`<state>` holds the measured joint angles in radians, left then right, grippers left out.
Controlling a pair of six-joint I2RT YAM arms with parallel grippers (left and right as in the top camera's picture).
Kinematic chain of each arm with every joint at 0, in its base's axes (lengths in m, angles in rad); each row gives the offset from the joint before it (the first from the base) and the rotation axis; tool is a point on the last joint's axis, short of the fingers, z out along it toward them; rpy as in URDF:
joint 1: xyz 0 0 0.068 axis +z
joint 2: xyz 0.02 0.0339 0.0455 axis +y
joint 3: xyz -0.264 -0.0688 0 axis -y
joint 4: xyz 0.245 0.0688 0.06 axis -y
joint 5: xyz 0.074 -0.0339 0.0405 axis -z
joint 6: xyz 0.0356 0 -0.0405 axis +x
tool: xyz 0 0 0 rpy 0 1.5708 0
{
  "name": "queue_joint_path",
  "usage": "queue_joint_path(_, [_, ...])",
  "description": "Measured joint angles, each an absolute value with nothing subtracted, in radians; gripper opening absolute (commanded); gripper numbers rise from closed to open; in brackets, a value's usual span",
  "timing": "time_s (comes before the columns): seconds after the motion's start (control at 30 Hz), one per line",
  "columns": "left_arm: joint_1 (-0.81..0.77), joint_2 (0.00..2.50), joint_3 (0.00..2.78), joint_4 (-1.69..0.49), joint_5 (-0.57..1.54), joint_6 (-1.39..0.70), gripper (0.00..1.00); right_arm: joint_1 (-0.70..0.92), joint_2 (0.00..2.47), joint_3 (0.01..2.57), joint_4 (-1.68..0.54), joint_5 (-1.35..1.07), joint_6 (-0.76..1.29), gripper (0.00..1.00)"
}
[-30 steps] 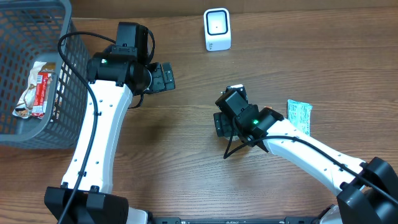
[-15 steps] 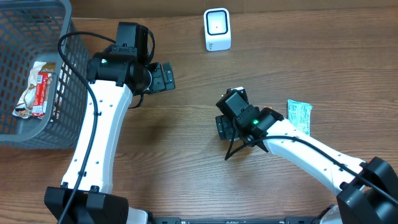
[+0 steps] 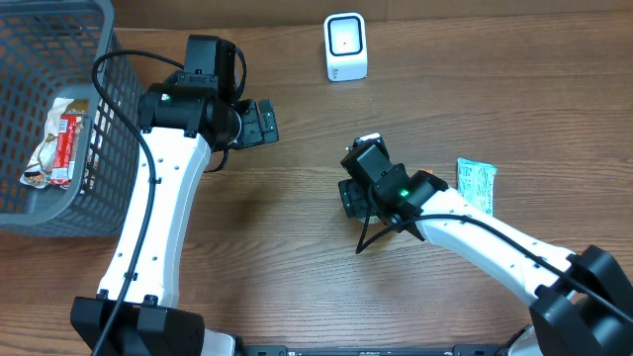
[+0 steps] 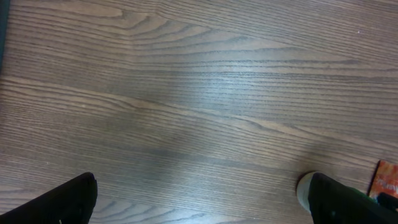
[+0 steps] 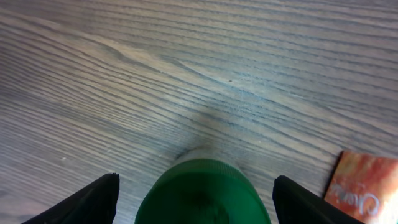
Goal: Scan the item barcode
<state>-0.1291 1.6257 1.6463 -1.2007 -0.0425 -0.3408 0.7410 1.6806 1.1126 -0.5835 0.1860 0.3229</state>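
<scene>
Right pincer (image 5: 198,200) edged up-left; green cap (image 5: 203,186) cropped, body hidden.

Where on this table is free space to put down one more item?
Free: the wooden table right of the white box scanner, above the teal packet; also its front centre. Crowded: around the green round cap and orange packet.

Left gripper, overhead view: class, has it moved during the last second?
No. The left gripper stays put: its gaps to the white scanner and the basket are unchanged.
</scene>
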Motion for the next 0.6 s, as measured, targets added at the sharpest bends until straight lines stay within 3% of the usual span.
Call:
queue_joint_path(0.3, [-0.129, 1.626, 1.646, -1.201, -0.043, -0.341, 1.0, 0.741, 1.739, 1.113, -0.614, 0.183, 0.273, 0.6])
queue_joint_path(0.6, [-0.129, 1.626, 1.646, -1.201, -0.043, -0.341, 1.0, 0.741, 1.71, 1.114, -0.751, 0.183, 0.347, 0.56])
